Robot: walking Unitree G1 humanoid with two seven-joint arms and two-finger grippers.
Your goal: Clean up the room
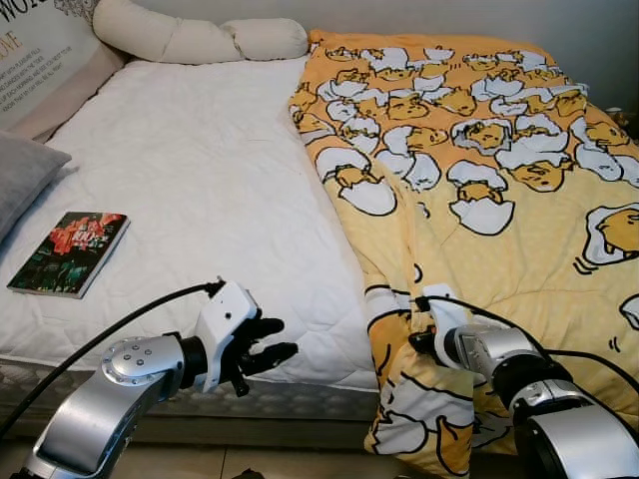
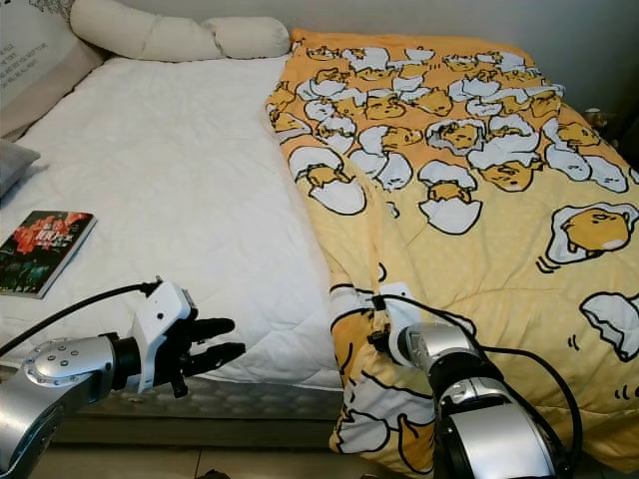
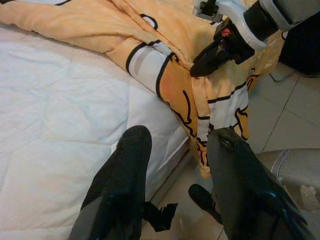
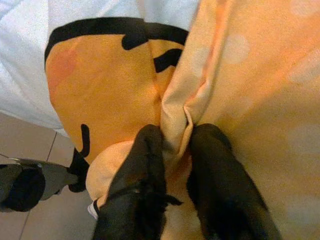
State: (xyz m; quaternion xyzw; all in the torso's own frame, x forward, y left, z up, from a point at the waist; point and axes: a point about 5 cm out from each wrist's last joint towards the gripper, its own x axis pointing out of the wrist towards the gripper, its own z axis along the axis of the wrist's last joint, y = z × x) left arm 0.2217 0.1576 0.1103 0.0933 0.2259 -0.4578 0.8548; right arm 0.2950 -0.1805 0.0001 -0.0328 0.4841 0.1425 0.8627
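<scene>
Bed: a white quilted mattress, bare on the robot's left half, with the yellow blanket over the right half.
Blanket: a yellow blanket printed with egg-yolk cartoon figures in cracked shells; its near-left corner is bunched into a fold and hangs over the foot edge of the bed toward the tiled floor.
Right gripper: the right gripper is at that bunched corner, its two black fingers clenched on a pinched ridge of the blanket fabric.
Left gripper: the left gripper hovers at the foot edge of the mattress, near the blanket corner but apart from it, its fingers spread and holding nothing.
Book: a book with a dark, red-toned cover lies flat on the mattress near the left edge.
Pillows: a long cream bolster lies along the head of the bed; a grey pillow sits at the left edge, beyond the book.
</scene>
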